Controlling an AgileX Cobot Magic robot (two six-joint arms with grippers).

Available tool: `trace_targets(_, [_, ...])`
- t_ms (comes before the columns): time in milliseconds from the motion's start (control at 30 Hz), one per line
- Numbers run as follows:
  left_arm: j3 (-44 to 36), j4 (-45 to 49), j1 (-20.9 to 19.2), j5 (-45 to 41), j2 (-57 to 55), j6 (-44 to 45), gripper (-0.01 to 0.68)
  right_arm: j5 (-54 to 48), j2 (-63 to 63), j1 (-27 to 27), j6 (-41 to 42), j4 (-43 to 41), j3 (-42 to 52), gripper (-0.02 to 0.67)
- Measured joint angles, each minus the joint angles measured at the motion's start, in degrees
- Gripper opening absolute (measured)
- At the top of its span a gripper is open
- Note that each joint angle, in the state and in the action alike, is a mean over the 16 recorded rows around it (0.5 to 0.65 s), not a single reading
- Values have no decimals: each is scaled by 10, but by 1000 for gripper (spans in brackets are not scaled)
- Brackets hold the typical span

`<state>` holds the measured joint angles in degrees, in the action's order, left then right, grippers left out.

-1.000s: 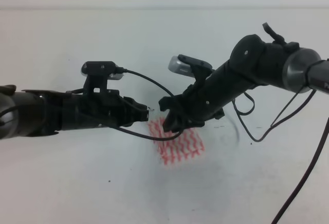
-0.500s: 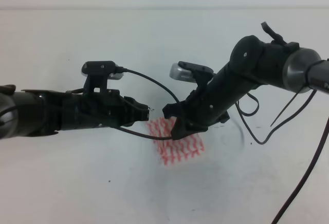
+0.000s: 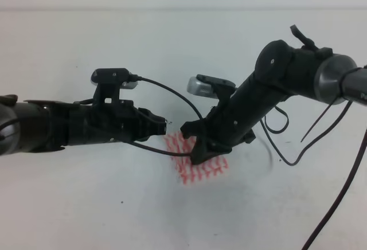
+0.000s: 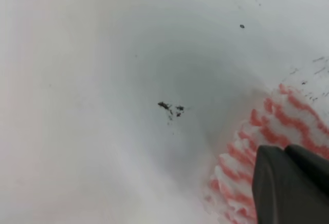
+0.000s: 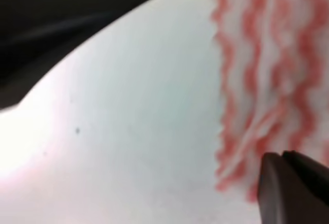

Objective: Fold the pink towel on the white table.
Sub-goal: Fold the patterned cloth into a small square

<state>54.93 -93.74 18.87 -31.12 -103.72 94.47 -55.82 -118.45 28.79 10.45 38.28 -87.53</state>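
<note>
The pink towel (image 3: 209, 168), white with pink-red zigzag stripes, lies small on the white table (image 3: 86, 198) near the middle, partly hidden by both arms. My left gripper (image 3: 164, 126) sits at its upper-left corner. In the left wrist view its fingers (image 4: 286, 153) are pressed together on the towel (image 4: 267, 124) edge. My right gripper (image 3: 194, 156) is low over the cloth's middle left. The right wrist view has its fingers (image 5: 281, 158) shut where wrinkles in the towel (image 5: 267, 54) converge.
Black cables (image 3: 289, 147) hang in loops off the right arm, and another cable (image 3: 172, 92) arcs between the two wrists. A cluster of dark specks (image 4: 172, 108) marks the table left of the towel. The left arm's dark body (image 5: 77, 13) fills the upper left of the right wrist view.
My right gripper has dropped down and slightly right, lower onto the towel. The left arm has stayed still, and the towel's outline is nearly unchanged.
</note>
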Motion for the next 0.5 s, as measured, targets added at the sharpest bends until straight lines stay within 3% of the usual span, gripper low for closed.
trace_targets(500, [0,-1,0,-1,0,0,-1,-30,-19,16,2,4,0,-17])
